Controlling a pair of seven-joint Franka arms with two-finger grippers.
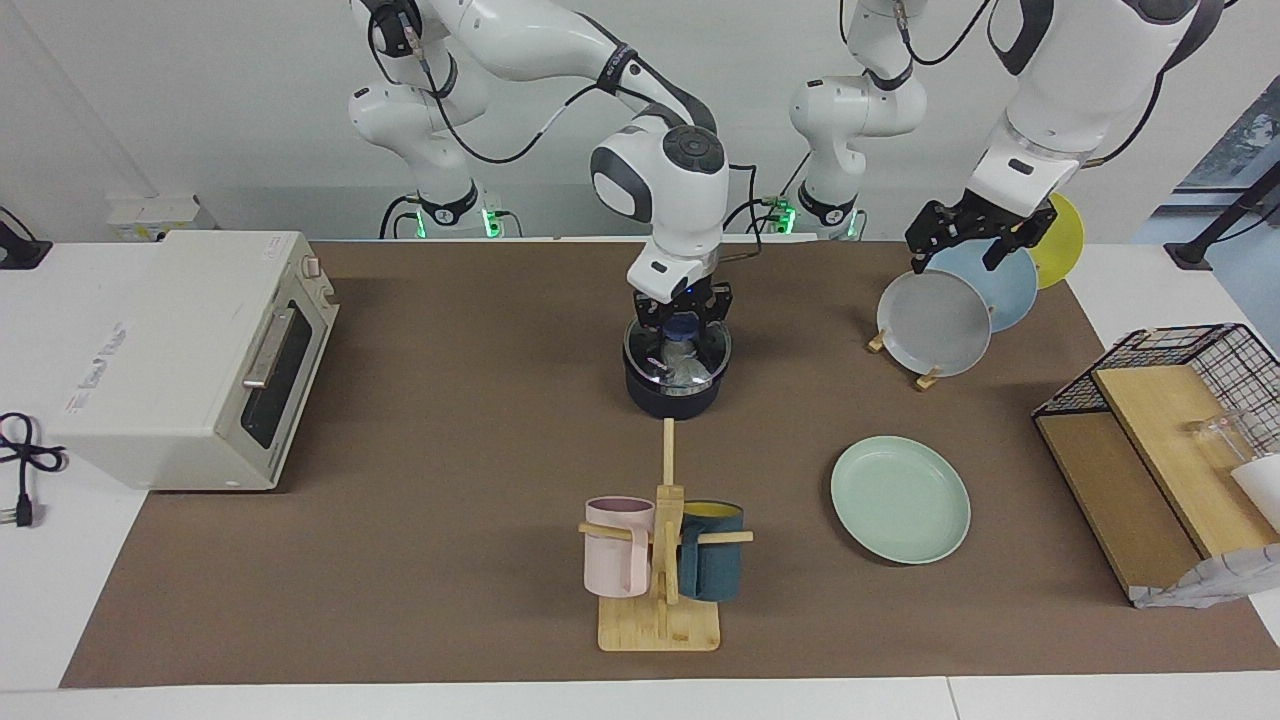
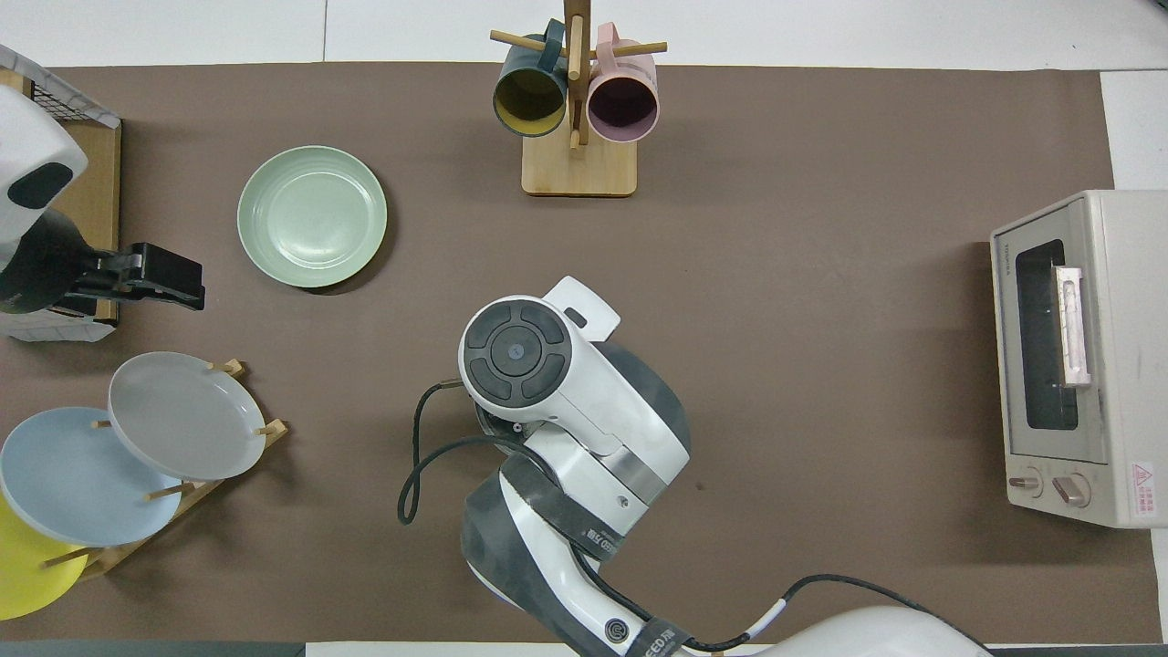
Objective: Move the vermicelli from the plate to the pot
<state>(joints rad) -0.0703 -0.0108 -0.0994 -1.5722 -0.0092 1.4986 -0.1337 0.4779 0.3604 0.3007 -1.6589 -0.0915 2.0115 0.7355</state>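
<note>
The dark navy pot (image 1: 670, 398) stands in the middle of the table, nearer to the robots than the mug rack. Whitish vermicelli (image 1: 684, 367) lies inside it. My right gripper (image 1: 681, 322) hangs just over the pot's mouth, fingers partly closed, holding something. In the overhead view the right arm hides the pot and the vermicelli. The mint-green plate (image 1: 900, 498) (image 2: 312, 216) lies bare toward the left arm's end of the table. My left gripper (image 1: 958, 255) (image 2: 182, 283) waits open and empty in the air over the plate rack.
A wooden rack (image 1: 658, 620) with a pink mug (image 1: 618, 560) and a dark teal mug (image 1: 712, 565) stands farther out than the pot. A plate rack holds grey (image 1: 935, 325), light blue and yellow plates. A toaster oven (image 1: 190, 360) and a wire basket (image 1: 1170, 440) stand at the table's two ends.
</note>
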